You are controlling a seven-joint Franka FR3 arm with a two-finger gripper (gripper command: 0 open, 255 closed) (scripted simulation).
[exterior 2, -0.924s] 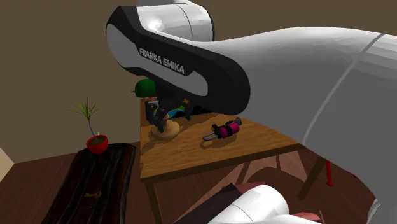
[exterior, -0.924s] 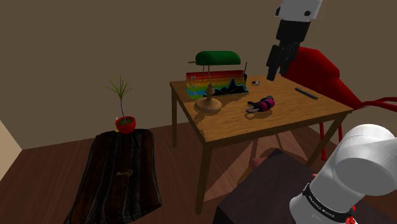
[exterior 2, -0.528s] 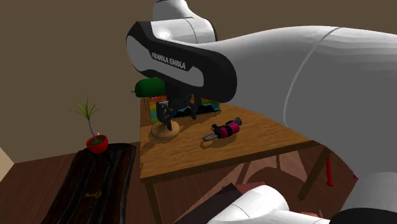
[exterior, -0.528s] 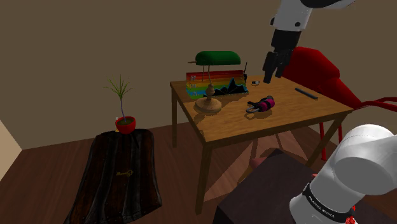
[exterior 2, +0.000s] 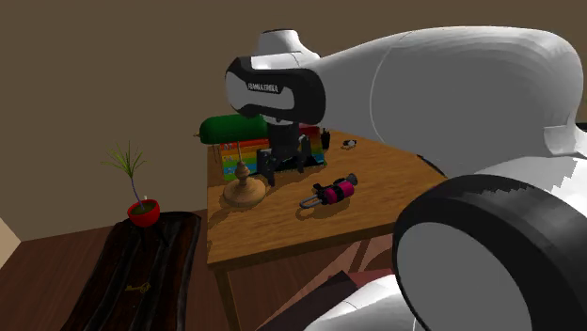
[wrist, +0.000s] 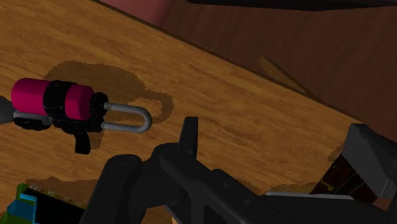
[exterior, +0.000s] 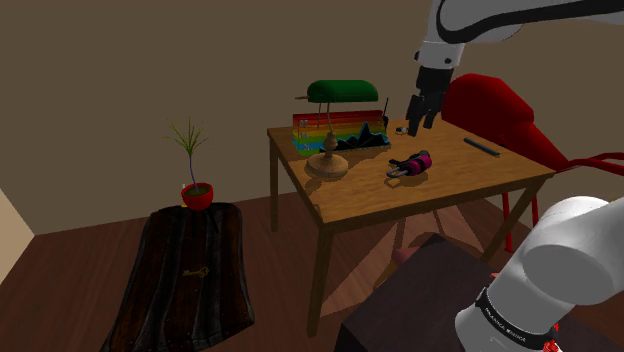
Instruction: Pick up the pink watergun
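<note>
Starting at the shoulder view's left: seeing a red pot (exterior: 197, 195) with a thin spiky plant (exterior: 186, 140), standing at the far end of a dark low bench (exterior: 170, 300) on the wooden floor. Moving rightward to a wooden counter (exterior: 350, 205) carrying a green-shaded lamp (exterior: 335, 92) on a round wooden foot, with a rainbow-striped box (exterior: 350, 125) just behind it. Finding the water gun (exterior: 410, 164) to the right of the lamp, near the counter's middle, lying on its side, pink-bodied with black bands and a grey loop at one end, touching nothing but the wood. Spotting the white arm (exterior: 470, 15) reaching in from the top, pointing its black jaws down over the counter's far side, above and behind the water gun and clear of it; seeing the jaws standing apart, holding nothing. Noting a small ring-shaped thing (exterior: 403, 128) near the jaws, a thin dark stick (exterior: 482, 147) further right, and a red chair (exterior: 505, 110) behind the counter's right corner. Ending at the lower right with the dark stand (exterior: 420, 300). Catching, in the second exterior view, the water gun (exterior 2: 334, 193) right of the lamp's foot, with the jaws hanging above the counter between the two. Seeing, in the wrist view, the water gun (wrist: 60, 105) lying flat on the wood grain and casting a shadow.
</note>
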